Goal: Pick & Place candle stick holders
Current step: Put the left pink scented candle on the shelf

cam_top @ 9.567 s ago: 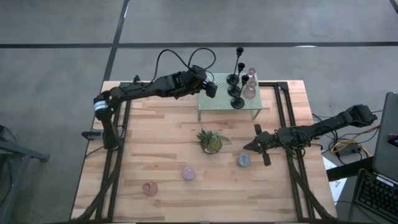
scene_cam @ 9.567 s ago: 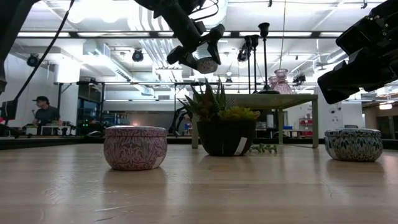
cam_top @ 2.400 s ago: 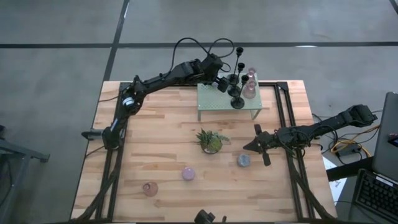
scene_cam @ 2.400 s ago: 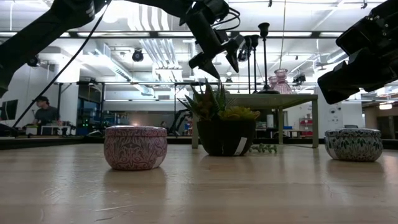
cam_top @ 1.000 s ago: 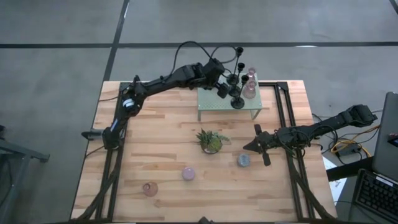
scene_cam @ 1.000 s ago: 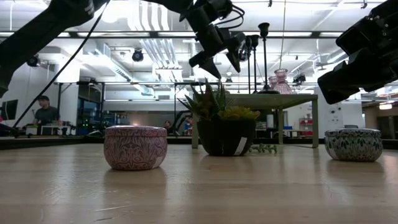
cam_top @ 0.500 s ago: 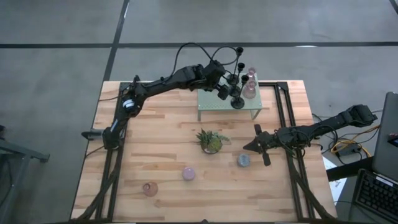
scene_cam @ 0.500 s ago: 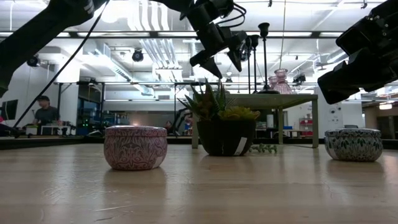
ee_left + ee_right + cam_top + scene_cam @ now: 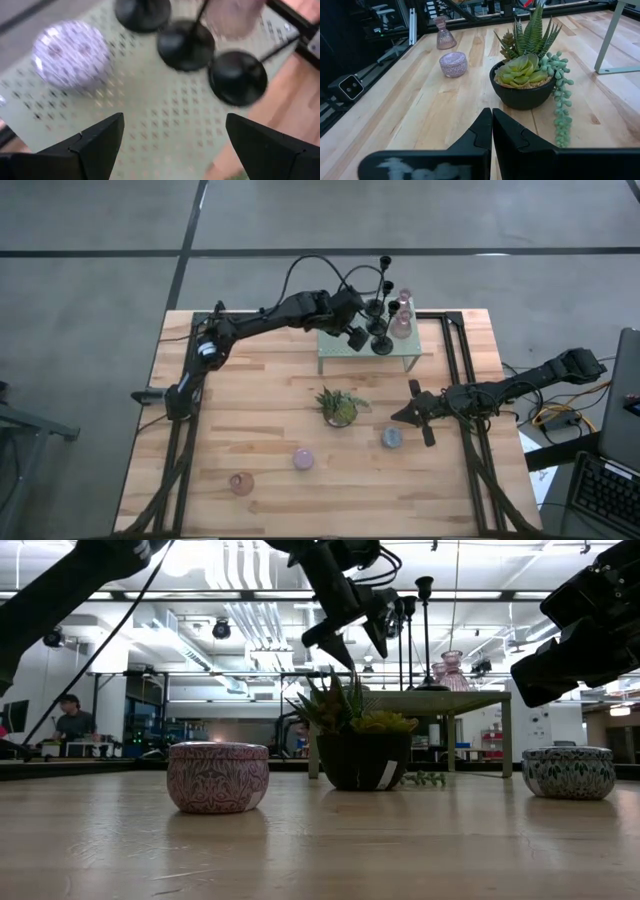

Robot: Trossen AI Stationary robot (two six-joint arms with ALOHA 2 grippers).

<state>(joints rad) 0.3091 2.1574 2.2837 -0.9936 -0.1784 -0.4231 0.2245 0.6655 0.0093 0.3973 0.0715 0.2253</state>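
I see three slim black candlesticks (image 9: 381, 308) standing upright, long axes vertical, each on a round flat base with a small cup on top. They are in a row from back to front across the pale green mesh rack (image 9: 340, 352), a little right of its middle, beside a pink glass holder (image 9: 402, 320). A round patterned lilac-white tin (image 9: 71, 52) also sits on the rack, apart from the black bases.

My left gripper (image 9: 352, 335) hangs over the rack just beside the candlestick bases, fingers (image 9: 97, 142) spread wide and empty.

On the table (image 9: 250, 380), a lilac holder (image 9: 303, 459) and a pink one (image 9: 241, 483) sit toward the near edge, and a blue one (image 9: 392, 437) near the potted plant (image 9: 340, 406). My right gripper (image 9: 412, 415) waits just beside the blue holder, jaws pressed together, holding nothing.
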